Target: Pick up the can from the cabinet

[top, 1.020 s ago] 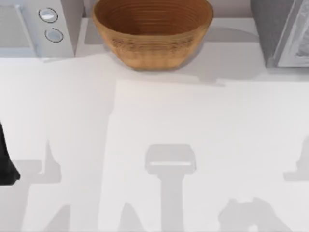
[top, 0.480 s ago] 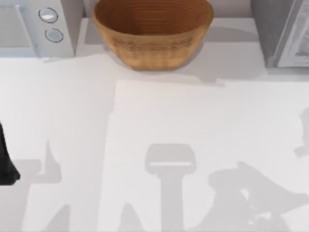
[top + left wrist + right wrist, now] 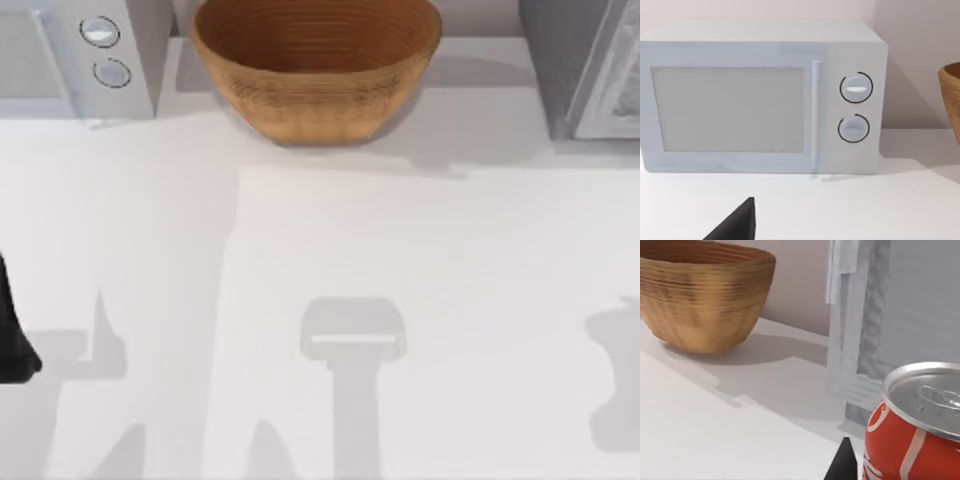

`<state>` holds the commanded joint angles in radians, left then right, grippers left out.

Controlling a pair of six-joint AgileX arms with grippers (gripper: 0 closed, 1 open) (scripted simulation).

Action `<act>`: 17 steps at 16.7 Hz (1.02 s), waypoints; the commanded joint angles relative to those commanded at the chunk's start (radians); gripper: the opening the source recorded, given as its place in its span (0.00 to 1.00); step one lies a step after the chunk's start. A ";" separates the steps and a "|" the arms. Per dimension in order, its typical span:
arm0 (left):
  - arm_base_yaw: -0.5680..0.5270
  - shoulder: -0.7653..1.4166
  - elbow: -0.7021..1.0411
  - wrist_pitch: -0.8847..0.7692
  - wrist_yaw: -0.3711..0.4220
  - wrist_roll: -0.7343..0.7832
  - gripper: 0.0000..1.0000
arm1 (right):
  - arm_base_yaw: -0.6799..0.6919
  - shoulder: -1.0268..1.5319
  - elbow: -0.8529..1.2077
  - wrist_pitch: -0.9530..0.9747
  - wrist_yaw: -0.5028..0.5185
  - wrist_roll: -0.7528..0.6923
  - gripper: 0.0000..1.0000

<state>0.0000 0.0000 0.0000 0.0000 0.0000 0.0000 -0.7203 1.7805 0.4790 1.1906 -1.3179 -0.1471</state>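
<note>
Shadow of the right arm has slid to the table's (image 3: 330, 230) right edge; the can (image 3: 912, 432) sits close against the right gripper, apparently held clear of the cabinet (image 3: 900, 305), grip unclear.

**Legible markings: none**

No words, brand names, numerals or signs can be read in any view.

- Can (image 3: 912, 432): red body with white curved stripes; a fragment of a white design is seen near the upper rim, but no letter can be made out. The silver lid carries an embossed tab area without readable text.
- Microwave (image 3: 762, 95): two round dials (image 3: 856, 88) are marked by a plain white bar each; no scale, figures or captions are printed around them. The door and handle bear no label.
- Basket (image 3: 315, 65): plain woven surface, unmarked.
- Cabinet (image 3: 900, 315): unlabelled.
</note>
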 joint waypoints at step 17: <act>0.000 0.000 0.000 0.000 0.000 0.000 1.00 | -0.162 0.452 0.141 0.206 -0.263 -0.041 0.00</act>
<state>0.0000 0.0000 0.0000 0.0000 0.0000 0.0000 -0.8821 2.2325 0.6203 1.3965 -1.5813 -0.1883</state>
